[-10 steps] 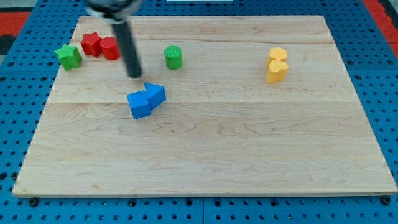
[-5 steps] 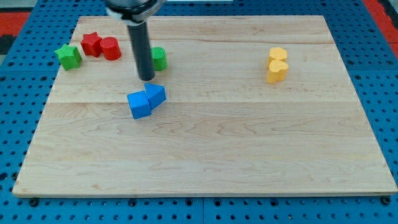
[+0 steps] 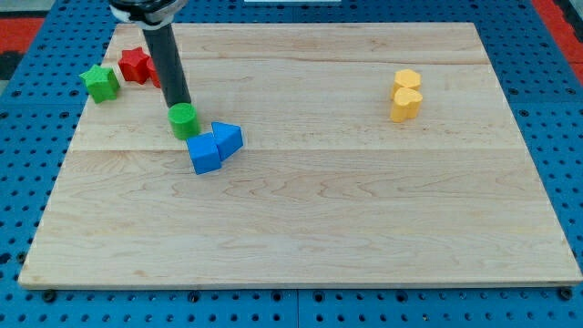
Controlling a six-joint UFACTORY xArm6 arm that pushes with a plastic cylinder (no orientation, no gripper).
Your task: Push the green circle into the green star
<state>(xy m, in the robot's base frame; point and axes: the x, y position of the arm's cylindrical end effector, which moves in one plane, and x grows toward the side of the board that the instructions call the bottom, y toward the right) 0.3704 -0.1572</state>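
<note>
The green circle (image 3: 183, 119) sits on the wooden board (image 3: 301, 228), left of centre, just above and left of the blue blocks. The green star (image 3: 99, 82) lies near the board's upper left edge. My tip (image 3: 179, 103) is right behind the green circle, touching its upper side. The rod rises from there toward the view's top and hides part of a red block.
A red star-like block (image 3: 136, 65) and a second red block mostly hidden by the rod lie between the green star and the rod. A blue cube (image 3: 204, 152) and a blue triangle (image 3: 228, 137) touch each other. Two yellow blocks (image 3: 406, 94) sit at the upper right.
The green circle has moved left and down, from the right of the rod to beside the blue blocks. My tip has moved left and now stands just above it.
</note>
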